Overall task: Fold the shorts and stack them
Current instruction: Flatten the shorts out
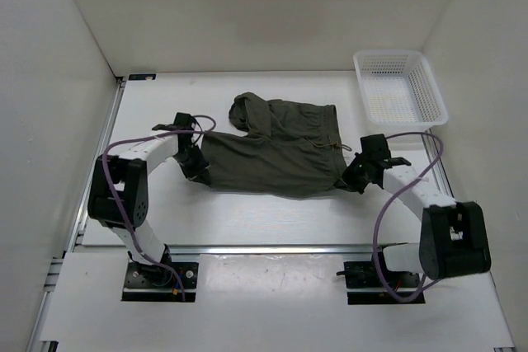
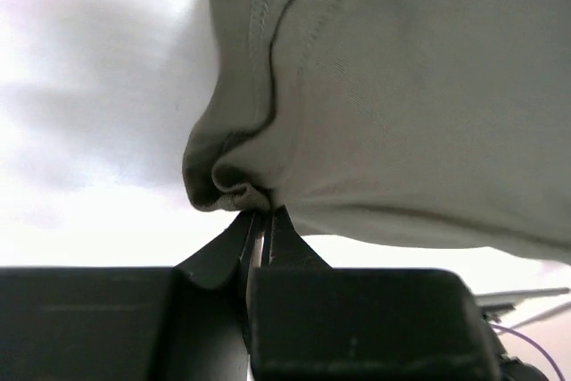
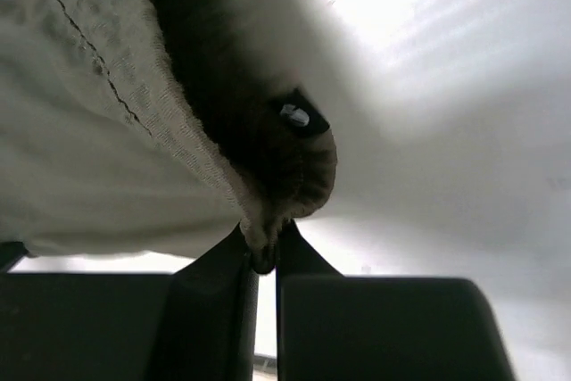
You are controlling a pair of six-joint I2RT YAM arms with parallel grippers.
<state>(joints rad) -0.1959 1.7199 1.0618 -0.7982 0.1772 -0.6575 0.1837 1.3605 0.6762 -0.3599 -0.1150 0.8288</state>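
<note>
White table boxed in by plain white walls, with a white mesh basket standing at the far right corner, well apart from the cloth. In the middle of the table, the dark olive shorts, lying mostly flat, waist toward the right and legs toward the left, one leg bunched and turned back on the far left side. At the near left corner of the garment, the left gripper, jaws pressed almost together and pinching a small gathered fold of the hem. At the near right corner, the right gripper, closed just as tightly, nipping the ribbed edge of the waistband just below a small dark tab with a pale mark, too blurred to identify. Most likely held by both near corners in order to pull the near edge briefly and straighten the garment before a first fold. Judged as the very beginning of the folding, with nothing folded neatly and nothing stacked yet. Thin pinches at both ends, so probably easy to lose if the arms pull apart too strongly or rise at different speeds. Bunched far leg likely to give a lumpy fold unless smoothed out first
</note>
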